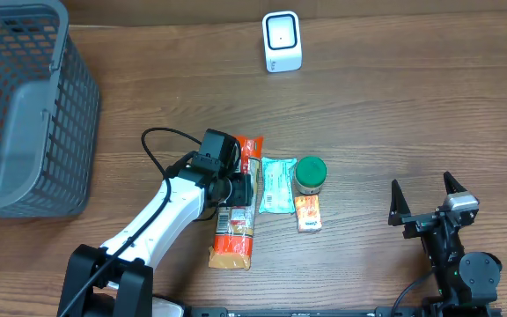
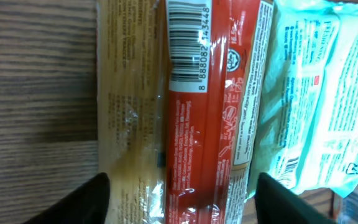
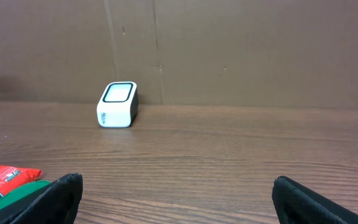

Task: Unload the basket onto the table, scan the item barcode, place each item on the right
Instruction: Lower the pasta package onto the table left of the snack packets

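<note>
Left gripper (image 2: 182, 190) wide, seemingly astride packet (image 2: 194, 106)

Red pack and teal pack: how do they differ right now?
The red pack is long and narrow; the teal pack is much shorter. The red pack lies under the left gripper, jaws apart on either side of it; no gripper is over the teal pack. The red pack shows a barcode face up in the left wrist view; I can't make one out clearly on the teal pack. Both lie flat on the table, side by side.
</note>
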Motion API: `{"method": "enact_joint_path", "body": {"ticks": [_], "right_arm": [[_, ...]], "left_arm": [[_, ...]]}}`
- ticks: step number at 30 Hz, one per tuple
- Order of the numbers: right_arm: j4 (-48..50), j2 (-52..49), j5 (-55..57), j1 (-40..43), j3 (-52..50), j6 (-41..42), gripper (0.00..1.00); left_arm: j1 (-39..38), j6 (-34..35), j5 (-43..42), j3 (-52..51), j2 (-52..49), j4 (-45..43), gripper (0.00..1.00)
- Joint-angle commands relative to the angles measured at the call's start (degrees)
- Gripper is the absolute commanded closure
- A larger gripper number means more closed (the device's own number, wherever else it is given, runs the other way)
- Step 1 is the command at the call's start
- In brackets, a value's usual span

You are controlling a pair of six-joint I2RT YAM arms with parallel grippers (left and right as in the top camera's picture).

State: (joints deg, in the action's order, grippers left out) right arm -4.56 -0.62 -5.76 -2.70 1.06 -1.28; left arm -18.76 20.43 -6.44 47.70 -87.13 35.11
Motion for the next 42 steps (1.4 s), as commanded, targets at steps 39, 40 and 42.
{"method": "enact_joint_path", "body": {"ticks": [39,40,42], "right_arm": [[0.2,0.5,-0.3,0.2,-0.6,-0.1,0.00],[0.2,0.5,-0.3,0.2,-0.6,-0.1,0.00],[0.2,0.5,-0.3,0.2,-0.6,-0.1,0.00]], "left_arm": [[-7.2,-11.2,-5.5,13.6,0.6,41.7,0.96],[-7.8,-9.7,-5.5,13.0,0.6,41.3,0.96],[-8.8,-6.1,-5.5,12.2,0.6,41.2,0.96]]}}
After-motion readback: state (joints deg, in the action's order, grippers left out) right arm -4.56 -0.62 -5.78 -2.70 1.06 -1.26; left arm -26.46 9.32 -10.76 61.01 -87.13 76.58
